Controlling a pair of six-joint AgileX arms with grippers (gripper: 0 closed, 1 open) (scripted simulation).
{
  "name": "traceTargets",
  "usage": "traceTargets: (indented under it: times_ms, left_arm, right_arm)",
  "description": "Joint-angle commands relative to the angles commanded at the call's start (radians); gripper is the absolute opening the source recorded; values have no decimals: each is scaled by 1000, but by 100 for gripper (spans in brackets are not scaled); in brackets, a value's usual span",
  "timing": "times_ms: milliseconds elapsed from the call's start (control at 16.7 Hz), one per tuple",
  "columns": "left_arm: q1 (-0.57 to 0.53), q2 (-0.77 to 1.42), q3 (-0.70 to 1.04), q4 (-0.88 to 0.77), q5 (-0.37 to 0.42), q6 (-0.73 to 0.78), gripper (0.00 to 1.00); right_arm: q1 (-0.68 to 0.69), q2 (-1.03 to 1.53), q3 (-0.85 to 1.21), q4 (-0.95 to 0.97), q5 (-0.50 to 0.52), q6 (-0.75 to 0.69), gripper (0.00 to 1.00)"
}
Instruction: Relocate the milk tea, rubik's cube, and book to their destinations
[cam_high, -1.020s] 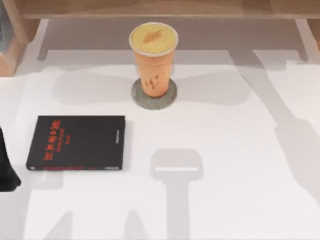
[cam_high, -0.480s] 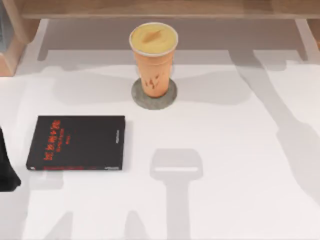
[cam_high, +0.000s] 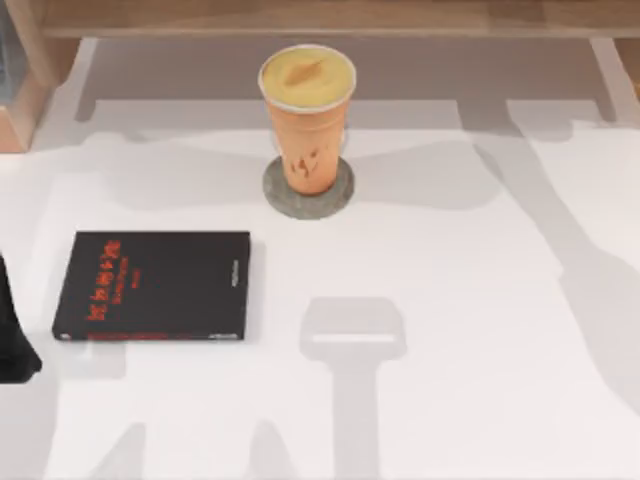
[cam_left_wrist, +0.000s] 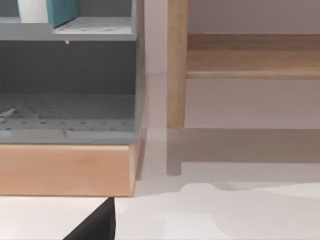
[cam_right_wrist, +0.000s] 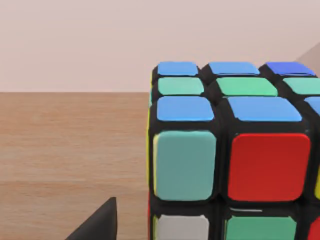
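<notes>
Milk tea (cam_high: 306, 115) on coaster (cam_high: 308, 187); black book (cam_high: 152, 286) perhaps near table's left edge.

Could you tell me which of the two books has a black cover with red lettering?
It is the black book lying flat on the white table at the left. The other, a blue book, stands on the grey shelf.

Glossy rubik's cube (cam_right_wrist: 235, 155), wood shelf (cam_right_wrist: 70, 160)

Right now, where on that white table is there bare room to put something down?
The whole right side of the table is bare, as is the front strip below the black book. The back middle is taken by the milk tea on its round coaster. The left arm hangs over the left edge.
</notes>
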Motion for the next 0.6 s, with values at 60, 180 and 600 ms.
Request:
traceTargets:
  times_ms: [60, 180, 600]
  left_arm:
    - [0, 0, 0, 0, 0, 0, 100]
    - [0, 0, 0, 0, 0, 0, 100]
    - [0, 0, 0, 0, 0, 0, 100]
  right_arm:
    - [-2, -8, -7, -1, -3, 0, 100]
    - [-15, -49, -48, -3, -19, 0, 100]
    - [-95, -506, -494, -19, -110, -2, 100]
